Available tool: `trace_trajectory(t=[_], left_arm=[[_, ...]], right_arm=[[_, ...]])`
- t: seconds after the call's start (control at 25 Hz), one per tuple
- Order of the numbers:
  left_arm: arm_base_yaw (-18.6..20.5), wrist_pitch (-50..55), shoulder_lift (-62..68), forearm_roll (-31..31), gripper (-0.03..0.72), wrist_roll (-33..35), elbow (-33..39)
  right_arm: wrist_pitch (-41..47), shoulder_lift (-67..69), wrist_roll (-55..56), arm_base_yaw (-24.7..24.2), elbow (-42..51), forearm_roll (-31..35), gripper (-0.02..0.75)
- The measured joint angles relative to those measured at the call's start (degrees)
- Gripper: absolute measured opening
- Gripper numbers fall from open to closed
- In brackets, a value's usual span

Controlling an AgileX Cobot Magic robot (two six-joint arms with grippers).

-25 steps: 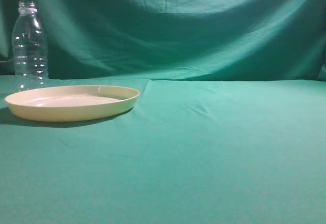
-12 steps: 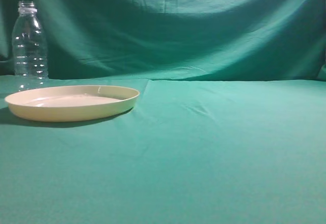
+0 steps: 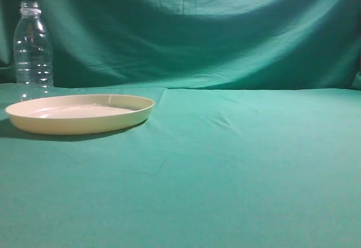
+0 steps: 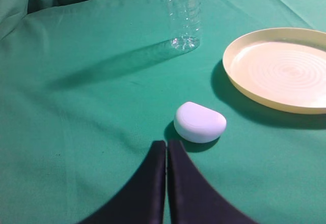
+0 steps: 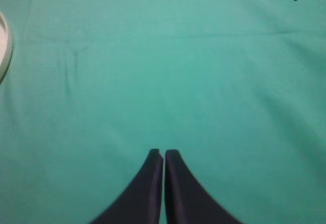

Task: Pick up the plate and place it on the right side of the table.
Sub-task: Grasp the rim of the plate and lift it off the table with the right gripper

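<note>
Left of round cream-yellow plastic plate (image 4: 279, 68): clear plastic bottle (image 4: 182, 15), small white rounded object (image 4: 199, 122). Rightward: bare teal cloth table (image 3: 254, 158). Left gripper (image 4: 166, 145), right gripper (image 5: 163, 155): fingers together.

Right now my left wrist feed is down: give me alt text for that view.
The left gripper, fingers closed together and empty, points over the teal table at a small pale rounded object just ahead. The cream-yellow plate lies beyond to the right, and a clear bottle stands farther back.
</note>
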Motion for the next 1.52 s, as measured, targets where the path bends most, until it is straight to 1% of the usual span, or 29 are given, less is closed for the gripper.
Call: trace_trajectory(t=[0.08, 0.16, 0.2, 0.24, 0.4, 0.44, 0.56, 0.64, 0.68, 0.72, 0.84, 0.92, 0.96, 1.0, 1.16, 1.2, 1.24, 1.36, 1.4, 1.44, 1.52], left_arm=[[0.0, 0.0, 0.0, 0.0, 0.000, 0.0, 0.0], [0.0, 0.0, 0.0, 0.0, 0.000, 0.0, 0.0], [0.0, 0.0, 0.0, 0.0, 0.000, 0.0, 0.0], [0.0, 0.0, 0.0, 0.0, 0.000, 0.0, 0.0], [0.0, 0.0, 0.0, 0.0, 0.000, 0.0, 0.0], [0.0, 0.0, 0.0, 0.0, 0.000, 0.0, 0.0], [0.0, 0.0, 0.0, 0.0, 0.000, 0.0, 0.0], [0.0, 0.0, 0.0, 0.0, 0.000, 0.0, 0.0], [0.0, 0.0, 0.0, 0.0, 0.000, 0.0, 0.0], [0.0, 0.0, 0.0, 0.0, 0.000, 0.0, 0.0], [0.0, 0.0, 0.0, 0.0, 0.000, 0.0, 0.0], [0.0, 0.0, 0.0, 0.0, 0.000, 0.0, 0.0], [0.0, 0.0, 0.0, 0.0, 0.000, 0.0, 0.0], [0.0, 0.0, 0.0, 0.0, 0.000, 0.0, 0.0], [0.0, 0.0, 0.0, 0.0, 0.000, 0.0, 0.0], [0.0, 0.0, 0.0, 0.0, 0.000, 0.0, 0.0], [0.0, 0.0, 0.0, 0.0, 0.000, 0.0, 0.0], [0.0, 0.0, 0.0, 0.0, 0.000, 0.0, 0.0], [0.0, 0.0, 0.0, 0.0, 0.000, 0.0, 0.0], [0.0, 0.0, 0.0, 0.0, 0.000, 0.0, 0.0], [0.0, 0.0, 0.0, 0.0, 0.000, 0.0, 0.0]], right_arm=[[2.7, 5.2, -0.3, 3.5, -4.6, -0.5, 0.000], [3.8, 10.0, 0.2, 8.1, -8.8, -2.3, 0.000], [4.1, 13.2, 1.4, 11.5, -10.9, -3.4, 0.000], [4.1, 15.5, 2.8, 14.5, -13.2, -5.2, 0.000], [5.2, 27.0, 8.2, 23.7, -23.1, -13.4, 0.000], [5.5, 29.9, 8.8, 25.4, -25.8, -14.7, 0.000], [5.8, 37.5, 9.0, 29.0, -33.0, -16.0, 0.000], [5.8, 41.8, 9.0, 30.6, -37.2, -16.3, 0.000], [5.8, 44.0, 9.0, 31.1, -39.4, -16.3, 0.050], [5.8, 45.8, 9.0, 31.4, -41.5, -16.3, 0.050], [5.9, 51.8, 9.1, 31.5, -46.8, -16.2, 0.202], [6.2, 55.5, 9.4, 31.5, -49.6, -16.3, 0.321], [6.2, 56.9, 9.3, 31.5, -51.0, -16.3, 0.370], [6.2, 58.2, 9.3, 31.5, -52.3, -16.3, 0.398], [6.2, 63.4, 9.3, 31.5, -56.9, -16.6, 0.398], [6.2, 64.7, 9.3, 31.5, -58.2, -16.7, 0.440], [6.2, 65.7, 9.3, 31.5, -59.0, -16.8, 0.424], [6.2, 68.1, 9.4, 31.5, -61.1, -16.9, 0.424], [6.2, 68.6, 9.4, 31.5, -61.2, -16.9, 0.359], [6.2, 69.1, 9.4, 31.5, -61.3, -16.9, 0.333], [6.2, 69.9, 9.4, 31.5, -61.6, -17.2, 0.255]])
